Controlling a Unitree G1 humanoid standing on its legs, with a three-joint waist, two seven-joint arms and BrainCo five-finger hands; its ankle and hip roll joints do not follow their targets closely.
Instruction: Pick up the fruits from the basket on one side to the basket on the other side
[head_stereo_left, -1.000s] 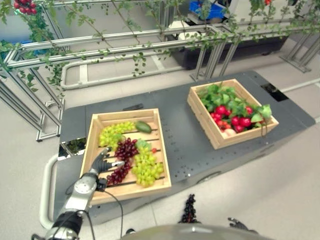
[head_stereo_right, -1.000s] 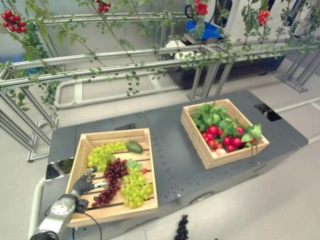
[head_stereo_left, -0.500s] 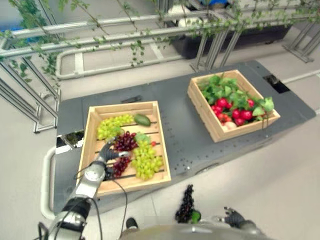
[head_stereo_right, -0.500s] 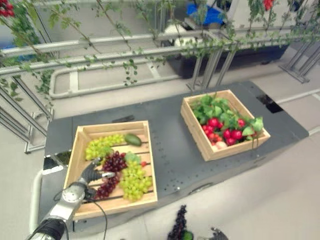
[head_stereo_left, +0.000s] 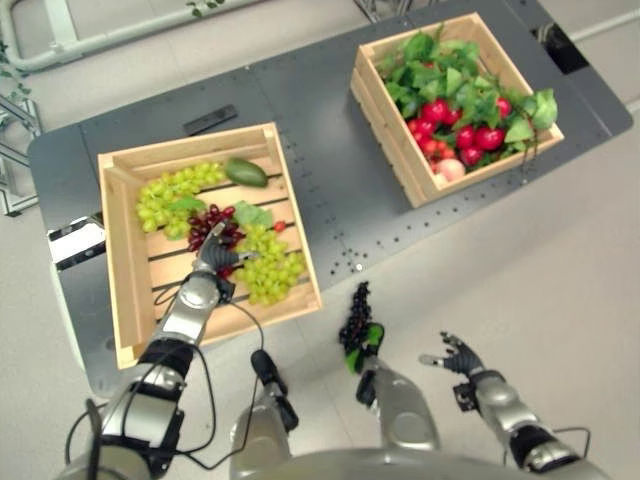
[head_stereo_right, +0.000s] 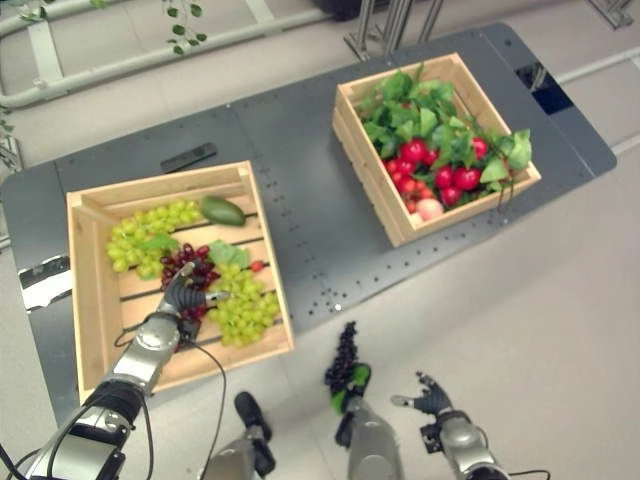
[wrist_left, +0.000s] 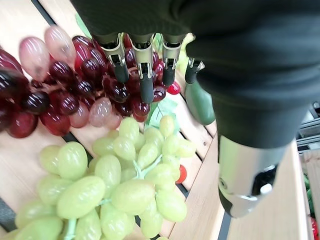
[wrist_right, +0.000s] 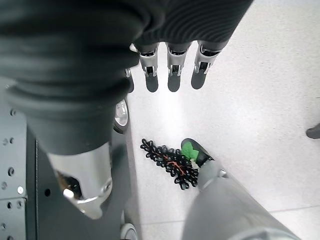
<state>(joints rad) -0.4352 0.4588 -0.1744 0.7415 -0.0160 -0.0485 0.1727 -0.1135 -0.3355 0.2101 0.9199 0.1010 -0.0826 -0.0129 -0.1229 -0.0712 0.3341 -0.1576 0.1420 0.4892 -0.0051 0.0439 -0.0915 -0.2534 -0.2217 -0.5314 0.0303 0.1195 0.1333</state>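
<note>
While over the left basket on the worktop, left robot hand open on red grapes | right robot hand open above floor | dark grapes on floor | right basket full

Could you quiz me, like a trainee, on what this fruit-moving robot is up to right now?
1. True or false: the left hand is over the red grapes in the left crate.
2. What lies on the floor in front of the grey table? A) a dark grape bunch B) an avocado C) a tomato
3. Fill in: the right hand hangs over the ____, fingers straight, holding nothing.

Key: 1 true. 2 A, the dark grape bunch. 3 floor.
</note>
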